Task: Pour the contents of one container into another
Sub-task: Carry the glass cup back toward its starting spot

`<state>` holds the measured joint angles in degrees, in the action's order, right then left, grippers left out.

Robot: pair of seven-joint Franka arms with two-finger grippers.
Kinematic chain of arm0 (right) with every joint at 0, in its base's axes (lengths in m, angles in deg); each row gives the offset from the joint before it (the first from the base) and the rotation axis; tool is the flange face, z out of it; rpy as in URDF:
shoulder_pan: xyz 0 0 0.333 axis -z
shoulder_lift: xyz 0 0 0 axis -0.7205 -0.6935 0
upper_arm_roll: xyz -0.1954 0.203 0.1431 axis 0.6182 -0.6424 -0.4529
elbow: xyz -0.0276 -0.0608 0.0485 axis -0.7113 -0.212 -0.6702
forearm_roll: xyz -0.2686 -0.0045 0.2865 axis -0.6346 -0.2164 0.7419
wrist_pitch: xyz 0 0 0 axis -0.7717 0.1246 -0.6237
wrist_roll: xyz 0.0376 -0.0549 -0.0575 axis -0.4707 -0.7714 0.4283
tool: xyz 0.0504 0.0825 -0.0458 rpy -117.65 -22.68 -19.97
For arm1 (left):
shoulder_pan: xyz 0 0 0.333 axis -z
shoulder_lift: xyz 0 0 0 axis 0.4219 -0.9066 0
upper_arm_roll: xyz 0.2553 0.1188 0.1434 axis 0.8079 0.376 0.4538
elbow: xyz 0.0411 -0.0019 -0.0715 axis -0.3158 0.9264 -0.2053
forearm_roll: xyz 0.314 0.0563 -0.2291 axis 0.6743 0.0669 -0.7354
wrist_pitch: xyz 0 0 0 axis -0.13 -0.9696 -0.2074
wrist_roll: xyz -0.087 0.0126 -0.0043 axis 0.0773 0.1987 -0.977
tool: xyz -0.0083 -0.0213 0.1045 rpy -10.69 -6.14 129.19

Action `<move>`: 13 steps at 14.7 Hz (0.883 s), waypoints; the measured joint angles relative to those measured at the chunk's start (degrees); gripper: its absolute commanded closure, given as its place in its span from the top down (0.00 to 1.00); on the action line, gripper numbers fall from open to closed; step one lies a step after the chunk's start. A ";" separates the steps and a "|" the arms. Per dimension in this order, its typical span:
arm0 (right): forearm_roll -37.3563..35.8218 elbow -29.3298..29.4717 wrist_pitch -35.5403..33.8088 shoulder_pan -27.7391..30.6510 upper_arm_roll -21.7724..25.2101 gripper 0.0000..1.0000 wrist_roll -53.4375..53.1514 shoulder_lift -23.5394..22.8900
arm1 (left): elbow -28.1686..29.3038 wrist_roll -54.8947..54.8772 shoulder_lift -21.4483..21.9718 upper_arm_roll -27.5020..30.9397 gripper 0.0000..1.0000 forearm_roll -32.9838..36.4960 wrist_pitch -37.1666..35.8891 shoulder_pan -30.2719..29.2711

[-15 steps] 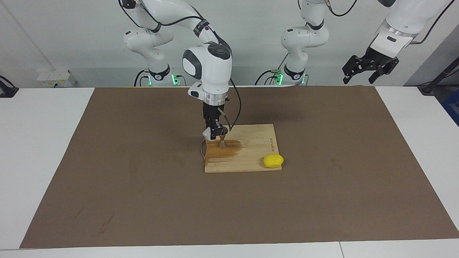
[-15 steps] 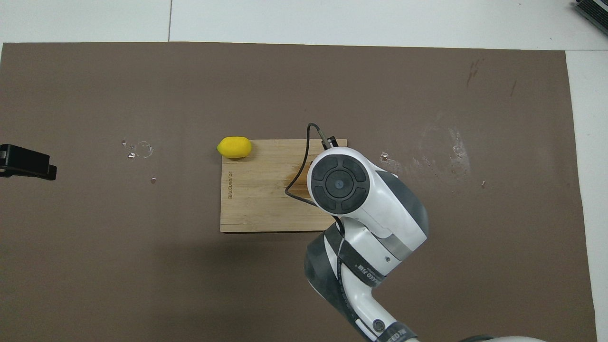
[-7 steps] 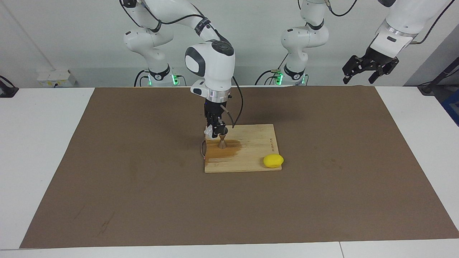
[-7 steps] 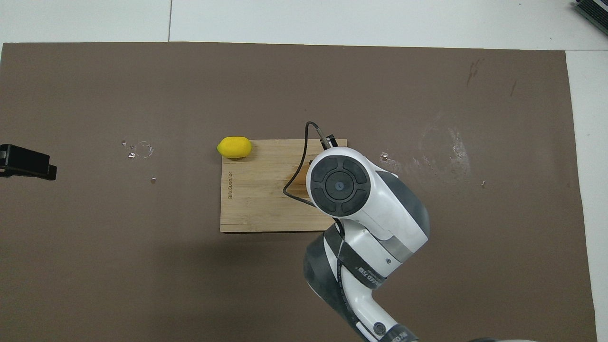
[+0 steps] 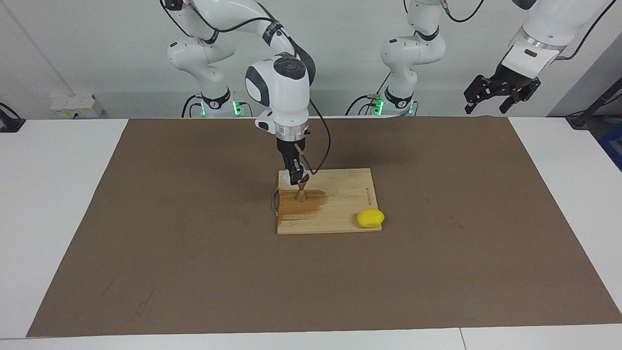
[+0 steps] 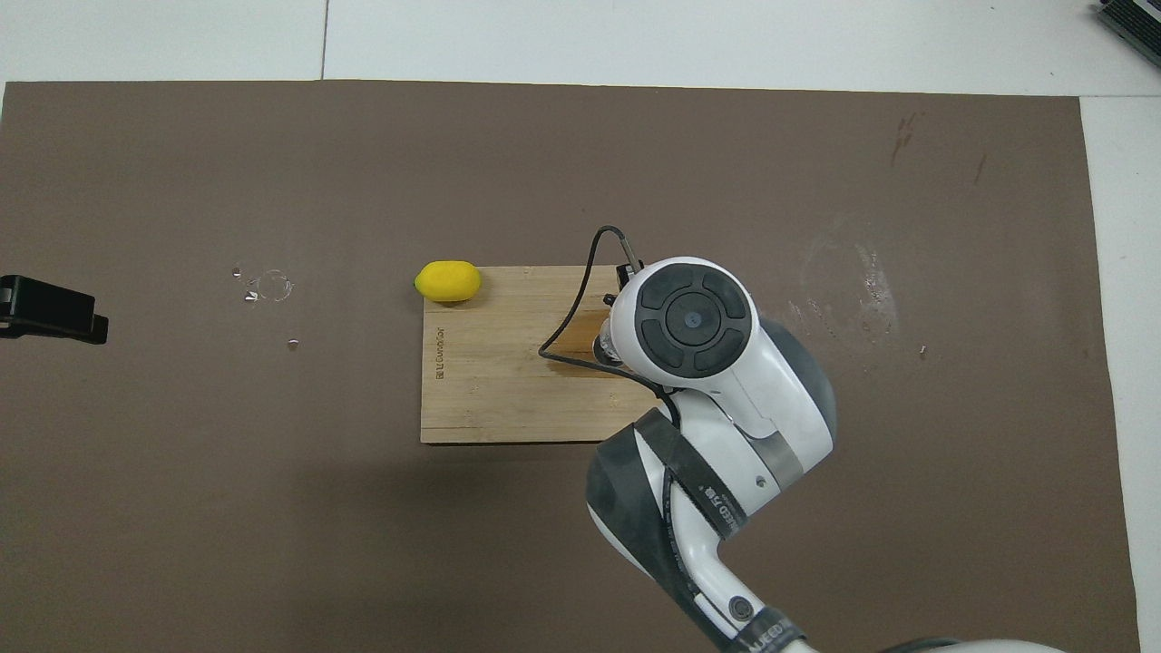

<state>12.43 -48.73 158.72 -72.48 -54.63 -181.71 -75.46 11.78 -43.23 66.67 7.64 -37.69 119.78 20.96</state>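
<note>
The metal jigger stands upright on a wet, darkened patch of the wooden cutting board, near the board's corner toward the right arm's end. My right gripper hangs straight down just above the jigger's rim and is shut on the small clear glass cup. In the overhead view the right wrist covers the jigger, and only a sliver of the glass cup shows beside the wrist. My left gripper waits open, raised high over the mat's edge at the left arm's end.
A yellow lemon lies at the board's corner farthest from the robots, toward the left arm's end. The brown mat covers the table. Small glints and smears mark the mat. The left gripper's tip shows at the frame's edge.
The right wrist has swung more upright and shifted slightly toward the right arm's end, lifting the gripper and cup a little above the jigger. The left arm has not moved.
</note>
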 measured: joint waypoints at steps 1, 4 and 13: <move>0.11 0.00 0.00 0.38 -0.01 0.00 0.00 0.00 | 0.00 0.00 0.00 0.00 1.00 0.00 0.00 0.00; 0.82 0.00 0.00 1.01 0.00 0.00 0.00 -0.02 | 0.00 0.00 0.00 0.00 1.00 0.00 0.00 0.00; 15.21 -0.67 0.00 7.86 0.13 0.00 8.37 -0.47 | 0.00 0.00 0.00 0.00 1.00 0.00 0.00 0.00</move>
<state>27.63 -49.40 158.72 -64.62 -54.50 -173.33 -75.92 11.78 -43.23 66.67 7.64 -37.69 119.78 20.96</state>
